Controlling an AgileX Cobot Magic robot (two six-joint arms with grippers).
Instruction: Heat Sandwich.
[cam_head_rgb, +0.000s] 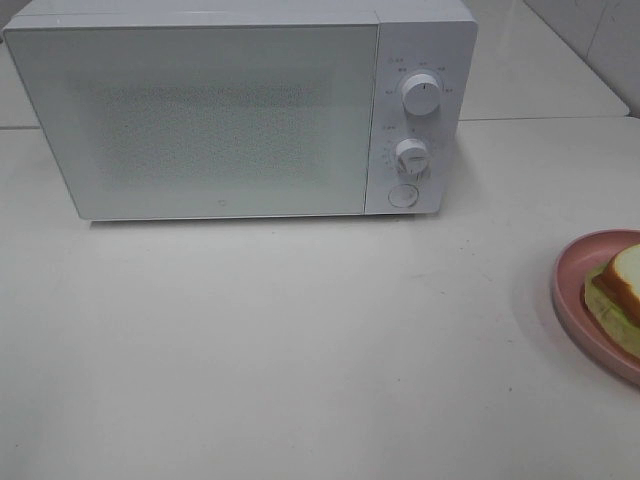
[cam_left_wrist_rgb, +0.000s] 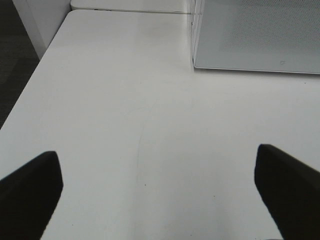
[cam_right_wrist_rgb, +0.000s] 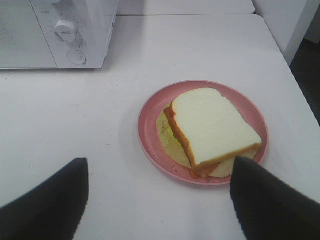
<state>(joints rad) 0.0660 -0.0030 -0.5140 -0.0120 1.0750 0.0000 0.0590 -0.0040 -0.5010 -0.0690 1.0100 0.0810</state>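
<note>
My left end effector (cam_left_wrist_rgb: 159, 192) hangs released over bare white desk (cam_left_wrist_rgb: 125, 100), its dark fingers (cam_left_wrist_rgb: 30, 187) spread wide with nothing between them, the microwave's (cam_head_rgb: 240, 110) closed door just ahead; my right end effector (cam_right_wrist_rgb: 159, 197) is likewise released and grasps nothing, hovering near the sandwich (cam_right_wrist_rgb: 210, 130); the sandwich lies on a round pink plate (cam_right_wrist_rgb: 147, 125) on the desk, well apart from the microwave and off to its right; the top white slice sits skewed over orange-red and pale yellow-green layers.
</note>
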